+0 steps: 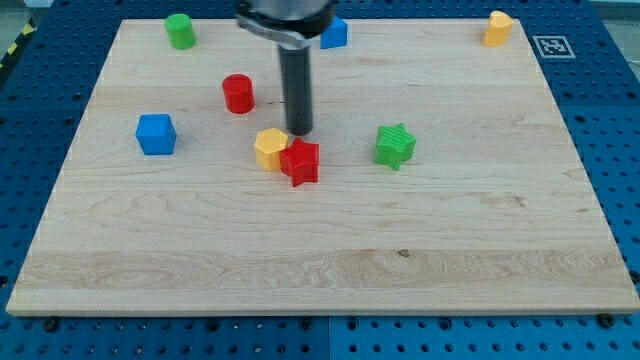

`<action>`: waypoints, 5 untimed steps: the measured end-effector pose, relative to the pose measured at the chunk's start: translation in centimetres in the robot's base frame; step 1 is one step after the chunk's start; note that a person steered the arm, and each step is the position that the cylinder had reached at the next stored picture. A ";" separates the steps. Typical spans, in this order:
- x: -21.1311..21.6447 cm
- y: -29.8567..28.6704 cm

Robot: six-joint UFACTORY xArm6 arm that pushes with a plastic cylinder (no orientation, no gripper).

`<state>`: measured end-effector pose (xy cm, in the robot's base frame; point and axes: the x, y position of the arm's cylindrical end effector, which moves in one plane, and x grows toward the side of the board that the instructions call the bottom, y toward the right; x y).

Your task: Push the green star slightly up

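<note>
The green star [395, 146] lies on the wooden board [330, 240], right of centre. My tip [299, 132] is down on the board to the star's left, about a hundred pixels away. The tip stands just above the red star [300, 161] and the yellow block [270, 148], which touch each other. The rod rises from the tip to the view's top.
A red cylinder [238, 93] stands left of the rod. A blue cube [156, 134] is farther left. A green cylinder [180, 31] sits at the top left, a blue block [334, 34] behind the rod at the top, a yellow block [497, 28] at the top right.
</note>
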<state>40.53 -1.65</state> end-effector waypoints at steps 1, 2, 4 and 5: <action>0.9 3.5; 2.9 5.6; 6.4 8.8; 5.8 10.8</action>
